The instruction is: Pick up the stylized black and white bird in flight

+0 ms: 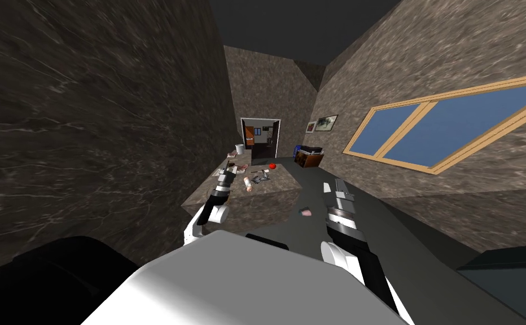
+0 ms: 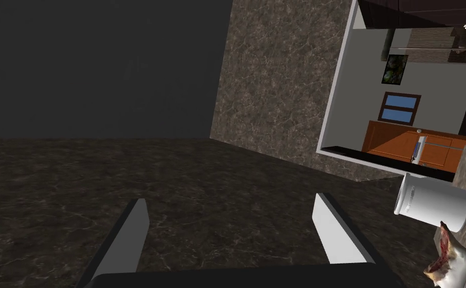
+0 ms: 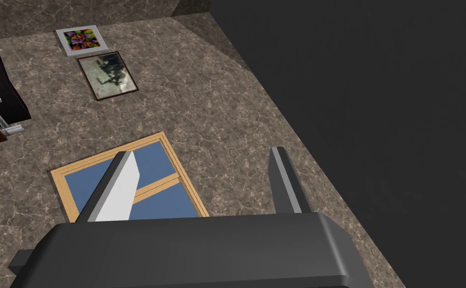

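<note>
The stone-patterned table (image 1: 283, 181) stands in front of me, with a few small things scattered on its top. My left arm reaches over the table's left part, and the left gripper (image 1: 228, 172) hangs above the surface. In the left wrist view its two fingers (image 2: 136, 225) stand wide apart with nothing between them, only the dark stone wall beyond. The right gripper (image 1: 337, 186) is lifted beside the table's right edge, over the floor, and its fingers (image 3: 119, 187) are also spread and empty.

A white cup (image 2: 432, 202) stands at the far end of the table, just beside a reddish, meat-like piece (image 2: 447, 255). The black and white bird (image 1: 260, 178) lies flat near the middle of the tabletop, to the right of the left gripper and apart from it. A pale pink cylinder (image 1: 249, 183) lies just beside the bird, and a small red object (image 1: 272, 166) sits a little farther back.
</note>
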Available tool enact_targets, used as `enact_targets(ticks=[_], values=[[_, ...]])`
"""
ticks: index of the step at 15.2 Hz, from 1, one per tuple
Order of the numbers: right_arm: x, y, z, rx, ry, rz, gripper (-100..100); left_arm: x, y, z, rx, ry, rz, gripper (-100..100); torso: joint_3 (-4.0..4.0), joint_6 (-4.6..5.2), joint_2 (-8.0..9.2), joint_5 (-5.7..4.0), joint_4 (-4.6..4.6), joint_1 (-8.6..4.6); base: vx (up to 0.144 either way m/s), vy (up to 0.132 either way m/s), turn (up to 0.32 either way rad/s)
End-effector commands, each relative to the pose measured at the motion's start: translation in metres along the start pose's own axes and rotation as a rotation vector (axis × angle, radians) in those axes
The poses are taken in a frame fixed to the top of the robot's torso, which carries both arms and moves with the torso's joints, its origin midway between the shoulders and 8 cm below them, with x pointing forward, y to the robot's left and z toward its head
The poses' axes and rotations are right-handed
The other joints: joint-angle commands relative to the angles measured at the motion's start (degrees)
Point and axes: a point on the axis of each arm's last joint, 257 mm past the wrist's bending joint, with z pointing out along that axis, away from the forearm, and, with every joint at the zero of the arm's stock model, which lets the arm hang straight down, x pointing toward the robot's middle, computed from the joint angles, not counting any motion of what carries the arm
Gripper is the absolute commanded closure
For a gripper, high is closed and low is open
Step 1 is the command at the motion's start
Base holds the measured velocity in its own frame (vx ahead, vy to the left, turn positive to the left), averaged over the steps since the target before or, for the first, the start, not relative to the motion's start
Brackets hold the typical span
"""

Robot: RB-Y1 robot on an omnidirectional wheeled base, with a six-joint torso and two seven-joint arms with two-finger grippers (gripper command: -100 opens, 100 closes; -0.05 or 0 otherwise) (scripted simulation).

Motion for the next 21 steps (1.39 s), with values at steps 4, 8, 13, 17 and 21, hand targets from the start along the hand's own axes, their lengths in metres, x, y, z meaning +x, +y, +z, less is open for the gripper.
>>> enact_targets(ticks=[4,8,13,17,21], values=[[0.000,0.000,0.000,0.000,0.000,0.000,0,-0.004,0.034,0.009,-0.096,0.009,-0.008,-100,0.02,0.00,0.03,0.00,0.01,-0.03,-0.034,-0.013,-0.054],[0.000,0.000,0.000,0.000,0.000,0.000,0,-0.010,0.067,0.018,-0.182,0.011,-0.020,-100,0.00,-0.02,-0.01,0.00,0.00,-0.02,-0.024,-0.014,-0.048],[0.000,0.000,0.000,0.000,0.000,0.000,0,-0.015,0.093,0.020,-0.262,0.002,-0.027,-100,-0.01,0.00,-0.02,-0.01,-0.01,-0.06,-0.021,-0.017,-0.048],[0.000,0.000,0.000,0.000,0.000,0.000,0,-0.023,0.125,0.028,-0.346,-0.012,-0.046,-100,-0.01,-0.02,-0.02,-0.01,0.00,-0.04,-0.023,-0.019,-0.053],[0.000,0.000,0.000,0.000,0.000,0.000,0,-0.029,0.149,0.029,-0.421,-0.027,-0.057,-100,-0.02,-0.03,-0.05,-0.01,-0.01,-0.03,-0.015,-0.016,-0.038]])
